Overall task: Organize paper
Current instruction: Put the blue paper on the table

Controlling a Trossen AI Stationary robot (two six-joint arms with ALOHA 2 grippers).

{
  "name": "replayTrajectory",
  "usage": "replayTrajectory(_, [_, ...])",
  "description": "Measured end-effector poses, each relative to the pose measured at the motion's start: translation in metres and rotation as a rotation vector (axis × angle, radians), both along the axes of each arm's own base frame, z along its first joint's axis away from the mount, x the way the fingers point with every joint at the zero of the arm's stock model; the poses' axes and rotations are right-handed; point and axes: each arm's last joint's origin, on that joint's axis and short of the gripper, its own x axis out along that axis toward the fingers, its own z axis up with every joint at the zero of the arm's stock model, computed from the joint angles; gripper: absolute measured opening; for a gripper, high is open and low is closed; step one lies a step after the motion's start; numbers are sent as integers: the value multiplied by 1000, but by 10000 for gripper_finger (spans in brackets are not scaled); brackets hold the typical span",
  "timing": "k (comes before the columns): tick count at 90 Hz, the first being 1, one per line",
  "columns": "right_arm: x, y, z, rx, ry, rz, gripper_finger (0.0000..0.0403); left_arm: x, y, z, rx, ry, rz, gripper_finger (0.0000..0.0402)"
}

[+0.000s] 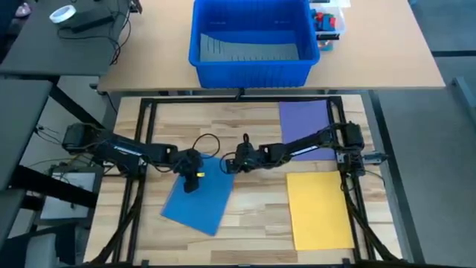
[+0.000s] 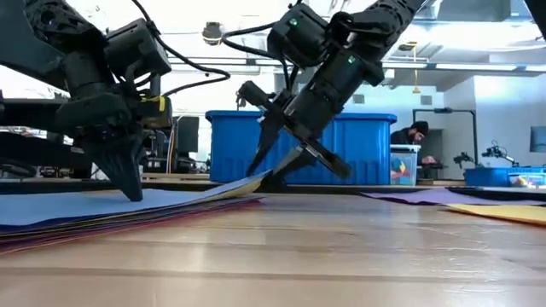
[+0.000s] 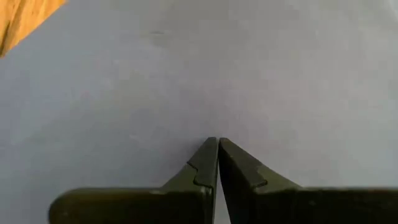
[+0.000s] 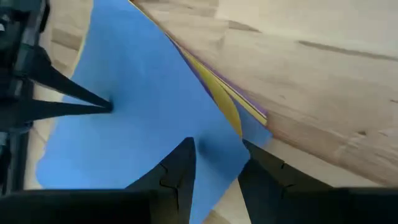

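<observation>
My closed left hand (image 1: 192, 181) pins the blue sheet (image 1: 195, 198); my open right hand (image 1: 228, 165) straddles its near corner.

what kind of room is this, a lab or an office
Most likely a robotics lab or workshop: a framed wooden table, a blue plastic bin on a desk behind, and a person at a cluttered workbench.

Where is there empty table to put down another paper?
Bare wood lies between the blue sheet and the yellow sheet, and left of the purple sheet, toward the blue bin. The middle is crowded: the left gripper presses the blue sheet, the right gripper at its corner.
</observation>
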Motion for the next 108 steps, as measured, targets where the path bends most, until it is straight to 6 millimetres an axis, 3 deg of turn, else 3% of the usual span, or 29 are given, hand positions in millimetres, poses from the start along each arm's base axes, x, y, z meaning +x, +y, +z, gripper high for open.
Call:
replayTrajectory(36, [16,0,27,-37,-42,33,102,0,0,0,-1,0,1,0])
replayTrajectory(72, [30,20,55,-18,-132,168,102,0,0,0,-1,0,2,0])
replayTrajectory(108, [27,33,47,-3,-75,193,102,0,0,0,-1,0,2,0])
